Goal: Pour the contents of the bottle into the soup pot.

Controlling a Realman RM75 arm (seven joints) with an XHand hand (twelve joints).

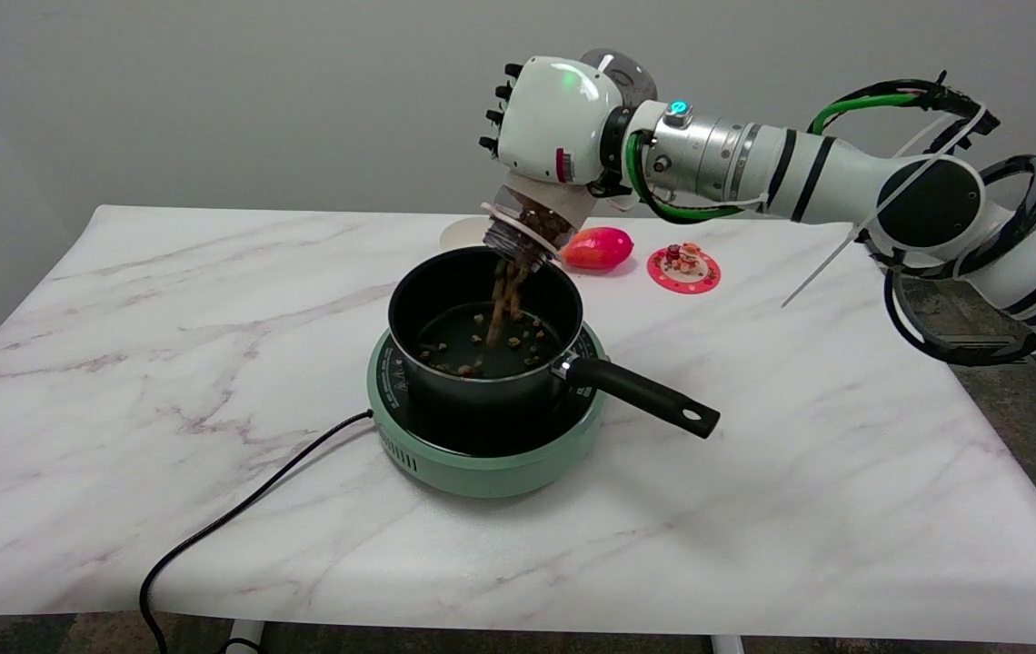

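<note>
**Bottle mid-pour, pot filling**

Bottle (532,222) is the thing to watch, and there is only the head view to go on. My right hand (547,120) grips it around the body, fingers wrapped out of sight behind the white back of the hand, so I cannot see how they lie on it. The bottle is tipped steeply, mouth down, directly above the far side of the soup pot (484,322), clear of the rim.

A stream of brown pellets (504,295) is falling from the mouth into the pot, and a scatter of them lies on the pot's floor. More brown pieces sit packed behind the neck, so I judge the pour well under way but not finished; the upper part of the bottle is hidden by my hand, so how much is left I cannot say.

The pot sits on the green hotplate (486,454) on the counter (800,454), handle pointing toward my side. Nothing has spilled onto the counter that I can see.
</note>
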